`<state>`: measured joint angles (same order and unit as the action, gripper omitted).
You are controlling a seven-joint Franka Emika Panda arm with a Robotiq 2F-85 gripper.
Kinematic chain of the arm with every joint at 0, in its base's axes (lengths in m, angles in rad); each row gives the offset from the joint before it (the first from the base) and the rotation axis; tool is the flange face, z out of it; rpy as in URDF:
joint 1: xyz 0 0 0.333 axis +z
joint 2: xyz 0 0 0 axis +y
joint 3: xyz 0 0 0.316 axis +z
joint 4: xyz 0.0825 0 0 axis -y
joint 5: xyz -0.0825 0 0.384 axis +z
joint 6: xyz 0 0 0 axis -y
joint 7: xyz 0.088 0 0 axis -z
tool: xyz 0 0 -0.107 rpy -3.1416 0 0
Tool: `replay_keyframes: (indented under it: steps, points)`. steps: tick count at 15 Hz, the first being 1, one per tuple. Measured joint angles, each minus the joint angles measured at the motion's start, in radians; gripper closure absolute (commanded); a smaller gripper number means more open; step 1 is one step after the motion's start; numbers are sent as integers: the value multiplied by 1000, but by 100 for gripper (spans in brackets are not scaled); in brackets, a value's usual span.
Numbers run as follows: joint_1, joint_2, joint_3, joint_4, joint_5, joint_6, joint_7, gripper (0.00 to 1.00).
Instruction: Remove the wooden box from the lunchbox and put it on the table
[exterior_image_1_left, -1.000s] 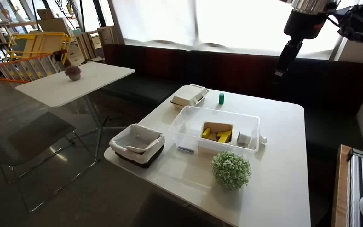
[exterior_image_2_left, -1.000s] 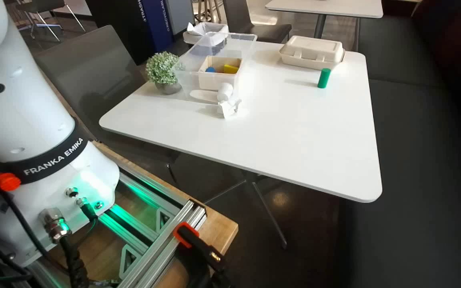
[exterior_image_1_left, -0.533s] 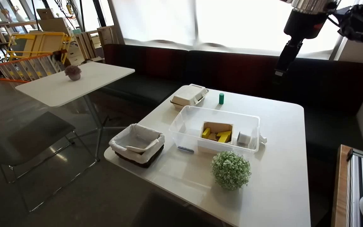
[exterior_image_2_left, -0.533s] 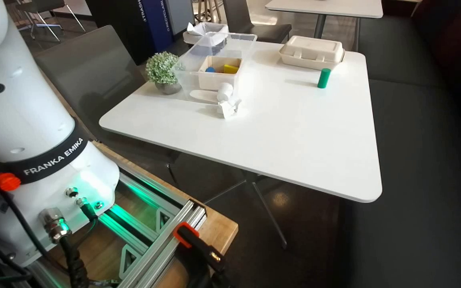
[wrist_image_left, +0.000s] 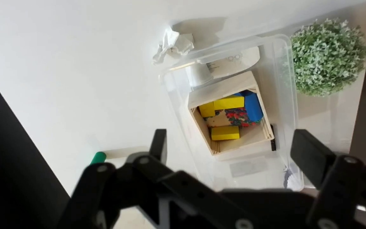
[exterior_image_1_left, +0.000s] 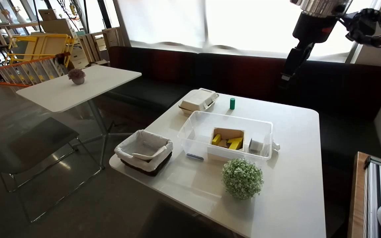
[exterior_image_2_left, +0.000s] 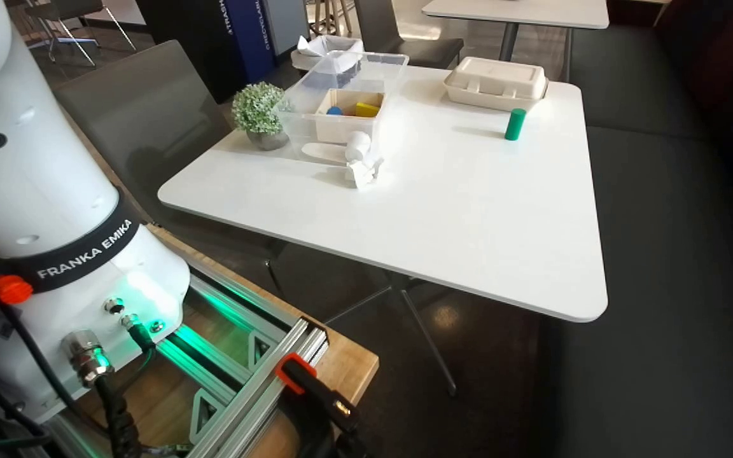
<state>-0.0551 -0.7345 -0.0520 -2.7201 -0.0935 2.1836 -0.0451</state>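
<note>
I'm reading FRANKA EMIKA on the black band [exterior_image_2_left: 88,249] around the arm base [exterior_image_2_left: 86,294], well behind the gripper [wrist_image_left: 231,149]; TRASH on a black panel [exterior_image_2_left: 188,51], RECYCLABLE on a blue panel [exterior_image_2_left: 253,56], both standing well away. Print on the white rounded piece [wrist_image_left: 240,62] ahead is coming out too small.

The Panda arm [exterior_image_2_left: 48,152] rises from its white base [exterior_image_2_left: 96,312]; in an exterior view the wrist [exterior_image_1_left: 323,7] hangs high, the dark gripper [exterior_image_1_left: 285,78] slanting downward. In the wrist view the two fingers [wrist_image_left: 311,157] stand widely parted.
</note>
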Motion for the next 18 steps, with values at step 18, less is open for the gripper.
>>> replay_keyframes:
  steps: [18]
  points:
    - [-4,853,80,394,102,397,836,0]
